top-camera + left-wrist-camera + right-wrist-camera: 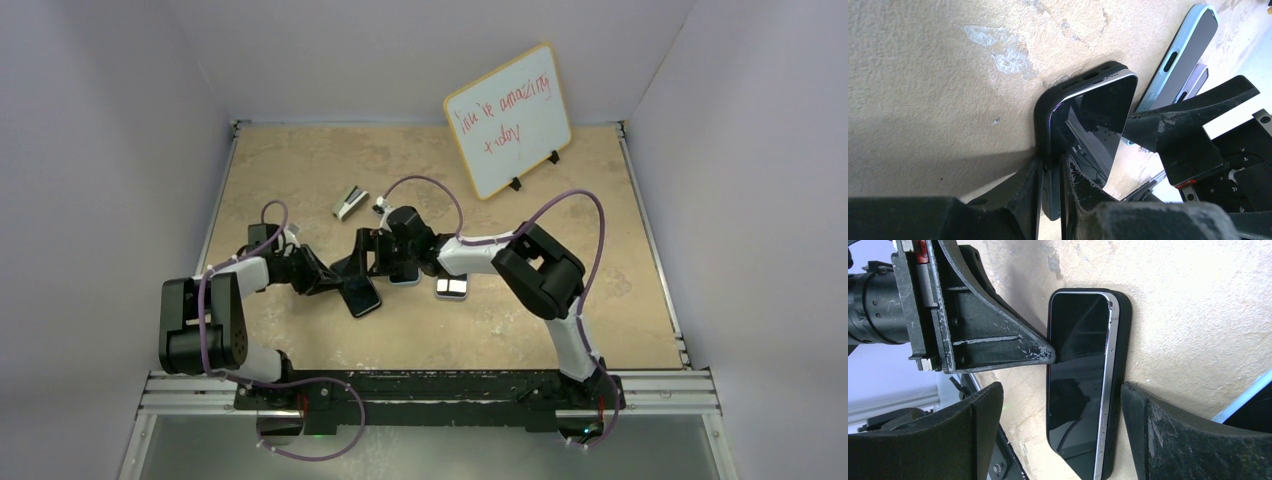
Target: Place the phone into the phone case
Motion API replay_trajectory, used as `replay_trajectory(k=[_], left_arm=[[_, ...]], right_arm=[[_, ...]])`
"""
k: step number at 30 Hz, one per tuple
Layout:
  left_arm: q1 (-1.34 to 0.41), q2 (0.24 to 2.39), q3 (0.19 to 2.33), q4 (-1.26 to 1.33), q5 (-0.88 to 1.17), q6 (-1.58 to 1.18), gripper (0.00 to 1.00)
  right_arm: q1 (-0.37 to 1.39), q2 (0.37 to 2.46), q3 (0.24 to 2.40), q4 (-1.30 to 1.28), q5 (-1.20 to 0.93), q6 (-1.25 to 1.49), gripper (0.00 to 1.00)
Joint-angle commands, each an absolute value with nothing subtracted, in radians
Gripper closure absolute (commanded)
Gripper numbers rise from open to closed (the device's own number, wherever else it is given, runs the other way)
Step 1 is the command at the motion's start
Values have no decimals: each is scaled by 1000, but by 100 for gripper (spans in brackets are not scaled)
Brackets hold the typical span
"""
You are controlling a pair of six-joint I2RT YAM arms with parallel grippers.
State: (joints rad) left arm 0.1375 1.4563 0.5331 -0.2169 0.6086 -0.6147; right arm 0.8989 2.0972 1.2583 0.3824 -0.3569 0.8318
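Observation:
The phone [362,296] has a dark screen and a silver edge, and it lies on the tan tabletop inside a black phone case [1042,112]. Its silver side [1105,370] stands a little proud of the case rim [1122,340]. My left gripper [1050,162] is shut on the middle of the long left side of the phone and case, one finger on each face. One of those fingers [998,345] touches the edge of the screen. My right gripper [1062,387] is open and straddles the phone, with its right finger [1158,430] against the case's side.
A second phone in a light blue case [1180,55] lies just beyond, under the right wrist [405,272]. A small white and black item [452,288] sits to its right, and a small grey object [348,203] lies farther back. A whiteboard [510,120] stands at the back right.

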Motion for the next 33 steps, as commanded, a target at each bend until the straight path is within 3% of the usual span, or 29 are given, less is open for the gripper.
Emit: replay_trajectory(k=[1,14,19,33], left_arm=[[135,1496,558,-192,594,-600,81],[143,1508,587,-222,547,-585,80],[143,1502,592,-235,541,-582,79],[143,1500,600,-265,523,-575,78]], right_arm=[[915,2114,1267,510,-551,904,14],[897,2063,1231,702,-682,964,13],[896,2073,1195,893,-724,1075,14],[894,2078,1185,952,-723,1095,17]])
